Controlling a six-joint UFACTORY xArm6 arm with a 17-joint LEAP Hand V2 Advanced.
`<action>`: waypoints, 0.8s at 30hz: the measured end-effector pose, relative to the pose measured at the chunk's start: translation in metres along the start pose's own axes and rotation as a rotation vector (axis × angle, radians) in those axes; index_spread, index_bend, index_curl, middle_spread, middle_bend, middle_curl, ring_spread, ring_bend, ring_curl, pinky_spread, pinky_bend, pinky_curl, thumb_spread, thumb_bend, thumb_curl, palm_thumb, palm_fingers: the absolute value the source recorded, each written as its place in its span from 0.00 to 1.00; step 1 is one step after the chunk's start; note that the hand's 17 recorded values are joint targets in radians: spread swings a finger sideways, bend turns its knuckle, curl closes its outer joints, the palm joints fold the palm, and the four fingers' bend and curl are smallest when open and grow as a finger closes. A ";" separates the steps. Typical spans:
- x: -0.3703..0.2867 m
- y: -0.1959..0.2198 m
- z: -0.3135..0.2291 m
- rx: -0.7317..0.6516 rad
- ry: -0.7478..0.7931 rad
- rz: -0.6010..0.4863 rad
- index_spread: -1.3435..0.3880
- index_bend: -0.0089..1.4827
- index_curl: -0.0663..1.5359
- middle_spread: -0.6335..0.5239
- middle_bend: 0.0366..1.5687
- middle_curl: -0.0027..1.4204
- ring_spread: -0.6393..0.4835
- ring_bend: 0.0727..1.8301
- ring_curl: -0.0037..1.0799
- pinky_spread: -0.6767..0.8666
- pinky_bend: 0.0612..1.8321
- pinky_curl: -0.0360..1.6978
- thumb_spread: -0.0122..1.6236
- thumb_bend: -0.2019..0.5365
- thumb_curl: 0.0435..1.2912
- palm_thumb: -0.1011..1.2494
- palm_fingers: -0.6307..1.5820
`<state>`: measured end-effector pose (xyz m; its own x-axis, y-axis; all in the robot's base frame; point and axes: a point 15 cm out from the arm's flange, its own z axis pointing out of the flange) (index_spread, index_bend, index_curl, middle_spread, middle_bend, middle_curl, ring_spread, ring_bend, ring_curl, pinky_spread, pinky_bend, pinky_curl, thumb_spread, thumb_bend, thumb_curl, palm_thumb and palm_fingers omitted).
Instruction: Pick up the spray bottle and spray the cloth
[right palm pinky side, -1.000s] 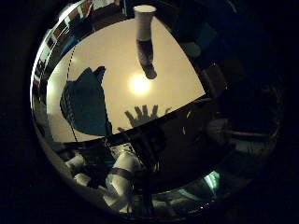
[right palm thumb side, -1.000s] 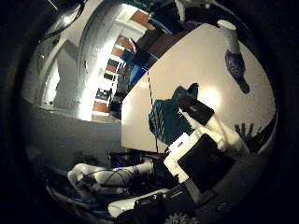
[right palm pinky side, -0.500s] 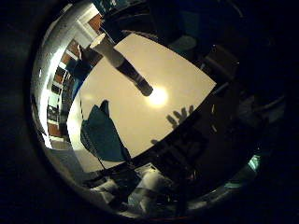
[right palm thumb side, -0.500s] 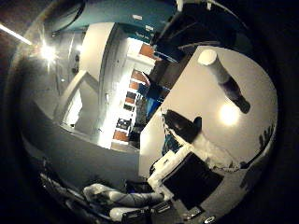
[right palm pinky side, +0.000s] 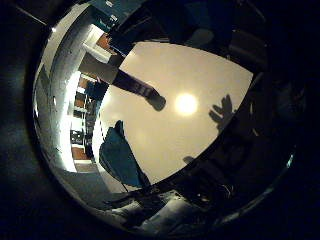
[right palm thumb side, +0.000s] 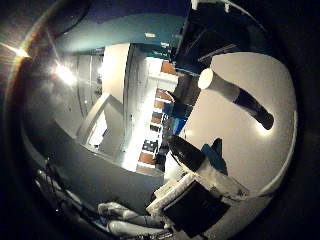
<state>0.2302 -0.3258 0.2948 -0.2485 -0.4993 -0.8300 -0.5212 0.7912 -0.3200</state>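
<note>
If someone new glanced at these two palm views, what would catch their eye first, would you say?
Probably the spray bottle, white with a dark band, standing alone on the pale table beside a bright glare spot. Next, the teal cloth lying near the table's edge, apart from the bottle. The hand shows a black-tipped finger in the thumb side view, and a hand-shaped shadow falls on the table.

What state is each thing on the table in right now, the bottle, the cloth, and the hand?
White spray bottle with dark band: standing upright on the table, not held.
Teal cloth: lying rumpled on the table, apart from the bottle.
White and black hand: above the table, holding nothing.
</note>
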 end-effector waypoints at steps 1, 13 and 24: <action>0.004 0.000 0.003 0.002 -0.012 0.006 0.66 0.11 0.20 0.68 0.13 0.26 0.77 0.17 0.25 0.68 0.19 0.20 0.65 0.24 0.24 0.53 0.35; 0.035 0.010 0.055 -0.078 -0.093 0.073 0.69 0.11 0.20 0.76 0.14 0.25 0.83 0.14 0.23 0.68 0.19 0.20 0.62 0.23 0.21 0.48 0.30; 0.031 -0.012 0.096 -0.023 -0.163 0.078 0.73 0.11 0.21 0.75 0.14 0.24 0.82 0.13 0.24 0.67 0.16 0.20 0.62 0.24 0.22 0.49 0.31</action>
<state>0.3073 -0.3167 0.2290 -0.1542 -0.3714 -0.9156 -0.5247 0.8160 -0.2426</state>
